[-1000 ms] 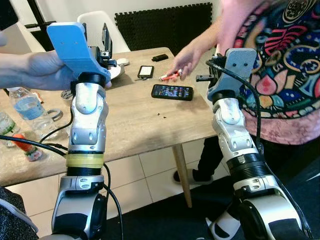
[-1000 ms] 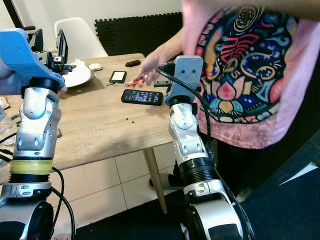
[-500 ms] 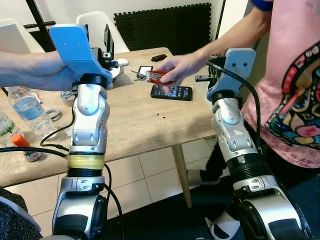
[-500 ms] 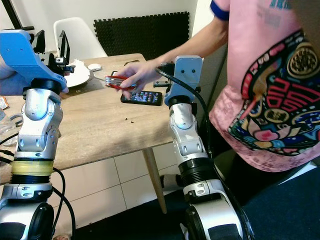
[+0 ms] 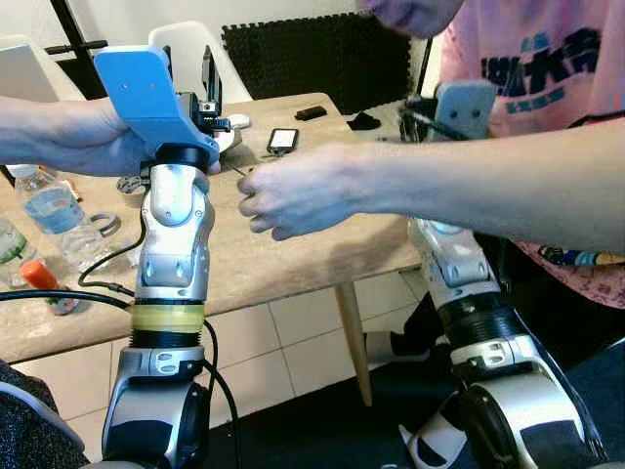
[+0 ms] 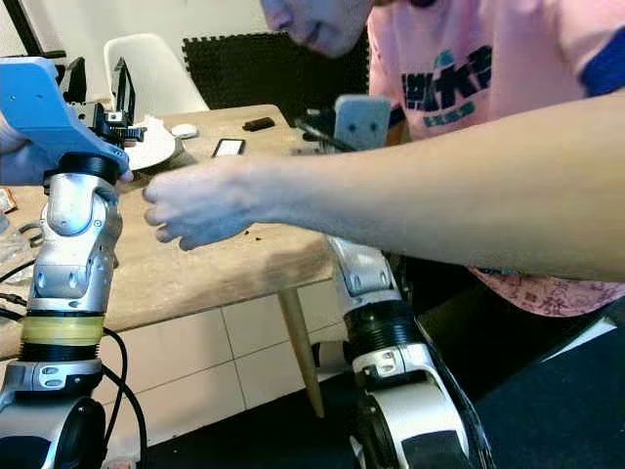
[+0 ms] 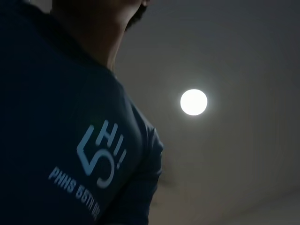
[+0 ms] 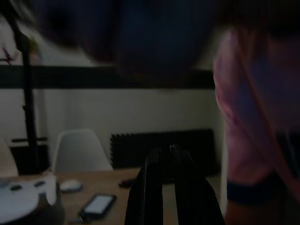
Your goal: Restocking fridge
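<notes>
My left arm (image 5: 174, 244) is raised over the wooden table (image 5: 293, 256), and a person's hand (image 5: 83, 137) grips its blue wrist mount. Its gripper (image 5: 189, 66) points upward, its black fingers apart and holding nothing. A second person in a pink shirt stretches an arm across, their hand (image 5: 293, 191) close to my left wrist with a thin tool tip showing. My right arm (image 5: 459, 283) stands raised at the table's right edge, its upper part behind that arm. In the right wrist view my right gripper (image 8: 165, 151) has its fingers together, holding nothing. Water bottles (image 5: 54, 215) stand at the table's left.
On the table lie a phone (image 5: 284, 140), a small black object (image 5: 312, 112), a white plate (image 6: 151, 147), a tape roll (image 5: 103, 225) and an orange-capped item (image 5: 34, 278). A white chair (image 5: 195, 44) stands behind it. The left wrist view shows a person's dark T-shirt and a ceiling lamp (image 7: 193, 102).
The person in pink picked a red tool off the table, leaned in and brought their hand across to my left wrist. Their arm now covers my right wrist. My arms barely moved.
</notes>
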